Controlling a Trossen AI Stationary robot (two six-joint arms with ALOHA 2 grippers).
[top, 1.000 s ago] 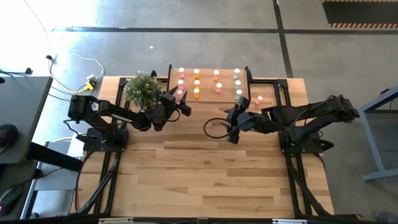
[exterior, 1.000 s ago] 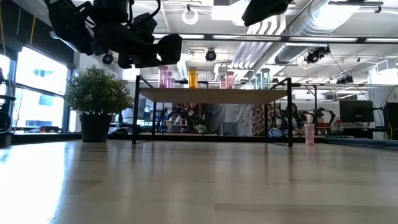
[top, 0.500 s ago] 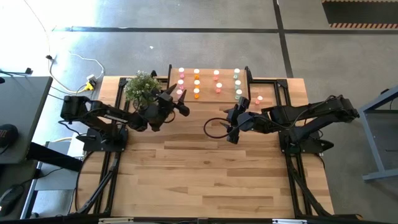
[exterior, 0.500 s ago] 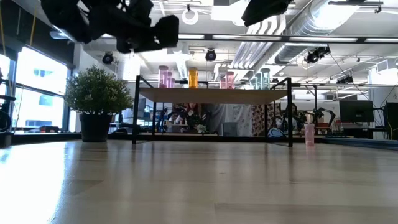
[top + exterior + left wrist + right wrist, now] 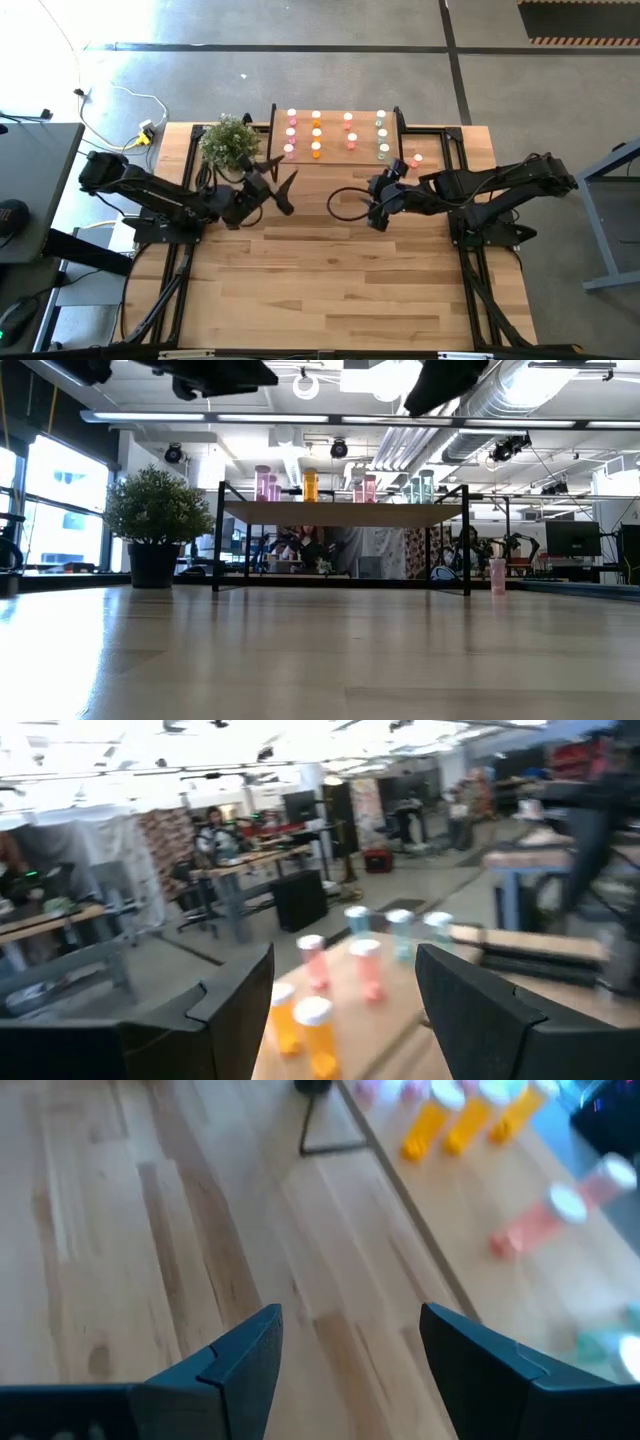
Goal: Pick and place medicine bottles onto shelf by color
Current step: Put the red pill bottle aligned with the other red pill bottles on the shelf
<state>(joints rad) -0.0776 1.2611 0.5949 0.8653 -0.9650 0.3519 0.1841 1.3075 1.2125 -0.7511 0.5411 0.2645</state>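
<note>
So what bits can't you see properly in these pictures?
- Labels on the medicine bottles: too small in the high view, blurred in both wrist views.
- The arms in the low view: cut off by the top edge.
- The pink bottle on the table beside the shelf: its label is too small in the low view.

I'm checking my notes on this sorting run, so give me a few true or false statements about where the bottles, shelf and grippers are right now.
1. The left gripper holds an orange bottle. False: its fingers are open with nothing between them.
2. One pink bottle stands on the table, off the shelf. True.
3. The potted plant is right of the shelf. False: it is on its left in the high view.
4. The right gripper is open and empty. True.
5. Orange bottles stand on the shelf. True.
</note>
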